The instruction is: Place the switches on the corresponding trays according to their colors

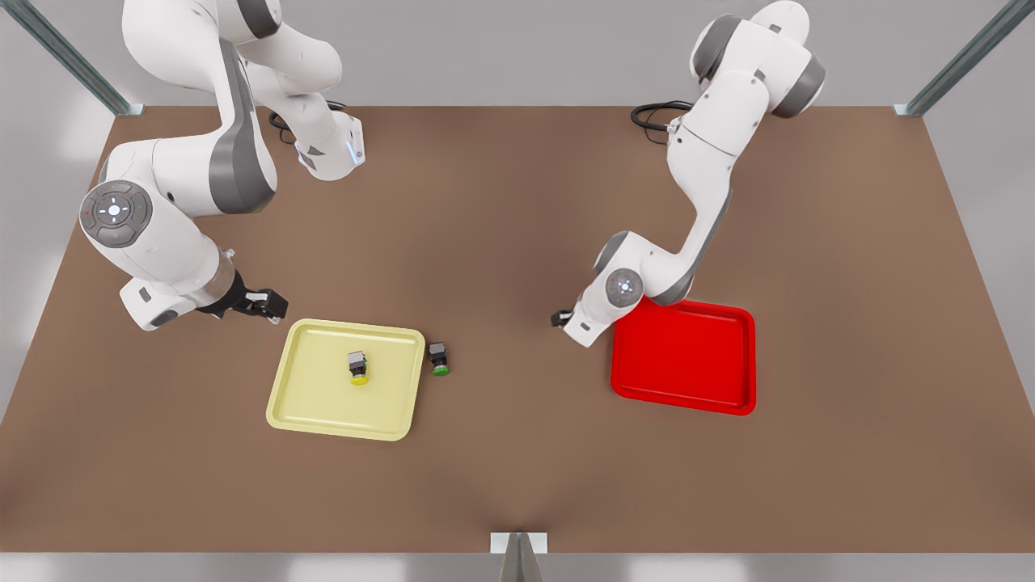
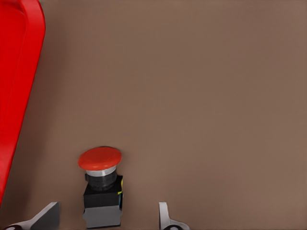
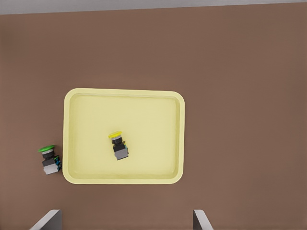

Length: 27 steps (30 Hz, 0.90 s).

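Note:
The red-capped switch (image 2: pixel 101 184) lies on the table beside the red tray (image 2: pixel 19 86), which is bare inside (image 1: pixel 683 356). My left gripper (image 2: pixel 106 218) is open, low over that switch, a finger on either side of its dark body. In the front view this gripper (image 1: pixel 559 318) sits at the red tray's left edge and the arm hides the switch. The yellow-capped switch (image 1: pixel 358 368) lies inside the pale yellow tray (image 1: pixel 307 404), as the right wrist view confirms for switch (image 3: pixel 119 146) and tray (image 3: pixel 81 172). My right gripper (image 3: pixel 124 220) hangs open and raised, beside that tray's far left corner (image 1: pixel 271 305).
A green-capped switch (image 1: pixel 439 359) lies on the brown table just outside the yellow tray's right rim, seen also from the right wrist (image 3: pixel 49 160). Black cables (image 1: pixel 655 117) lie at the back by the arm bases.

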### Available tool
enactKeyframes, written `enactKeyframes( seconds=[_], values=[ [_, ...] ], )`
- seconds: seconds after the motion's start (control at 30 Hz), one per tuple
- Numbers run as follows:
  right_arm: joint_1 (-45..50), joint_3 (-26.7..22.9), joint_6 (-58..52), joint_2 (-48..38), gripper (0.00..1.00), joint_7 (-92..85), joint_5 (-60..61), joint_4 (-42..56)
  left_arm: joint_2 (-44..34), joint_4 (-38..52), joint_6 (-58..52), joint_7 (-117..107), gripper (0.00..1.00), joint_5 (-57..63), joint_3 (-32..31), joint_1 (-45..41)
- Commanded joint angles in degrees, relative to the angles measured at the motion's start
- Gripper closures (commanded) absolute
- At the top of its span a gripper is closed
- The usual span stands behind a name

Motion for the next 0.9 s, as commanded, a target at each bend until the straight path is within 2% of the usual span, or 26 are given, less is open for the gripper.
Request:
enactKeyframes(
  seconds=[0.0,0.23,0.33,0.43,0.67,0.87],
  values=[
    [0.0,0.0,0.0,0.0,0.00,0.0,0.0,0.0,-0.1,-0.2,0.1,0.0,0.01,0.2,0.0,0.0],
    [0.7,0.0,1.1,0.8,0.00,0.1,0.1,-0.1,-1.7,-5.0,5.2,-0.6,0.00,1.4,0.6,-1.0],
    [0.7,0.0,1.1,0.7,0.00,0.1,0.1,-0.8,-2.0,-5.0,3.9,-9.5,0.00,1.4,3.8,-5.1],
    [0.7,0.0,1.2,0.8,0.00,0.1,0.1,-0.8,-2.3,-4.8,2.4,-14.9,0.01,1.4,3.8,-5.6],
    [0.7,0.0,1.2,0.8,0.00,0.1,0.1,-0.8,-1.0,-4.5,3.1,-13.5,0.01,7.8,3.7,-6.1],
    [0.7,0.0,1.3,0.8,0.00,0.1,0.1,-0.8,-0.5,-4.5,3.8,-12.5,0.01,8.1,3.7,-6.7]
  ],
)
